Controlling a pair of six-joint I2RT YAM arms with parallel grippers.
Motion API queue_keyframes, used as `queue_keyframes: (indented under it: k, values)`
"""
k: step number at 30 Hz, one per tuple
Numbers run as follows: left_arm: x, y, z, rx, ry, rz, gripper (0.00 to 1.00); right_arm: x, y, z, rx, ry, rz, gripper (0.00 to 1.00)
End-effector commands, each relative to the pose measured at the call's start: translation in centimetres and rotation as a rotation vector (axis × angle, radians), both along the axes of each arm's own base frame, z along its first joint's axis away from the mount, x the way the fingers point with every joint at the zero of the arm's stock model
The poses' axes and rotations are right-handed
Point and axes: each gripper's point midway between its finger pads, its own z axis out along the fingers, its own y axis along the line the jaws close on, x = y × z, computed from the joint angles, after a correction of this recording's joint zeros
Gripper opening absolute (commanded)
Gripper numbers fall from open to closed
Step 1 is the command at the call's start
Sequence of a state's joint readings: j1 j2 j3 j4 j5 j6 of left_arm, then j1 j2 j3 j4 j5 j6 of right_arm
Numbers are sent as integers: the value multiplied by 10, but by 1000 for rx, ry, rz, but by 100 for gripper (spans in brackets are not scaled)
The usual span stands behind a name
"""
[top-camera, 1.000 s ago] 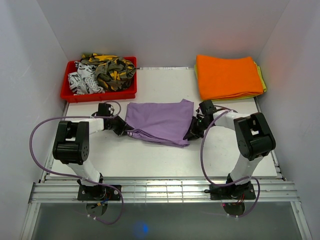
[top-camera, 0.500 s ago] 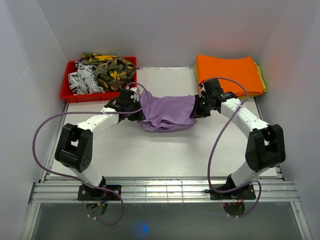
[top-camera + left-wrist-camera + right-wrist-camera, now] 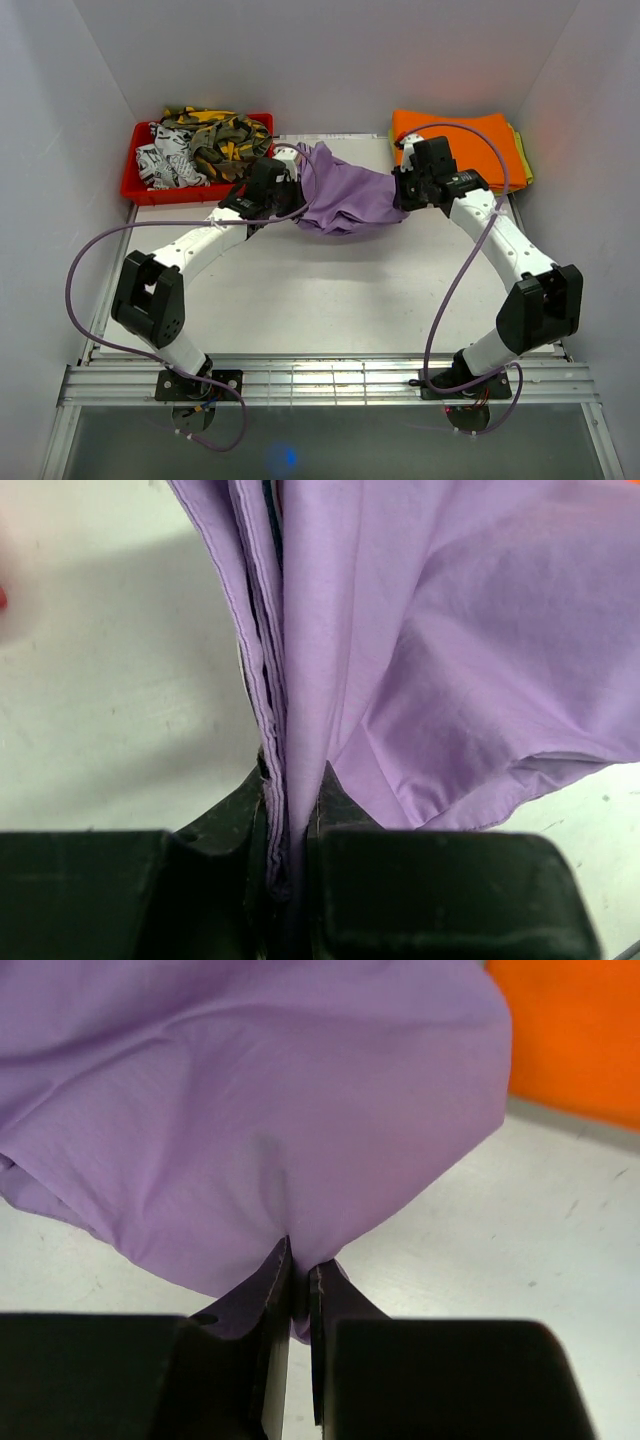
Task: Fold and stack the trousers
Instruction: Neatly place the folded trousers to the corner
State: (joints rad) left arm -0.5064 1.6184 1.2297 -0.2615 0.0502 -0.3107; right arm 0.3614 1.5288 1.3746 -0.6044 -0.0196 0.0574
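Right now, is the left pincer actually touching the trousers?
Touching. The left wrist view shows the left pincer closed on the trousers, with several lilac layers pinched between its jaws.

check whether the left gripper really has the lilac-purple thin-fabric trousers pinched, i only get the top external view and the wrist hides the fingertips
Observer: Yes. The left wrist view shows the left gripper shut on the lilac-purple thin-fabric trousers, with several stacked layer edges bunched between its jaws.
Operator: and the right one, same thick bundle
Observer: No. The right wrist view shows the right gripper shut on one smooth rounded fold, its jaws almost touching.
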Motion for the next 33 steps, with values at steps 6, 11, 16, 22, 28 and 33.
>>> queue_keyframes:
  k: [6, 11, 16, 22, 28, 33]
  values:
    - [41, -38, 140, -251, -325, -46, 0, 69, -32, 123, -84, -403, 2, 8]
    - [78, -61, 177, -314, -438, -67, 0, 112, -90, 162, -144, -526, -103, 8]
    - [110, -102, 191, -413, -501, -120, 0, 147, -149, 191, -225, -637, -182, 8]
    - [145, -173, 173, -578, -469, -132, 0, 179, -231, 203, -360, -735, -271, 8]
    - [155, -237, 129, -655, -541, -128, 0, 197, -295, 159, -469, -718, -328, 8]
    - [161, -262, 103, -699, -662, -128, 0, 203, -318, 144, -564, -759, -387, 8]
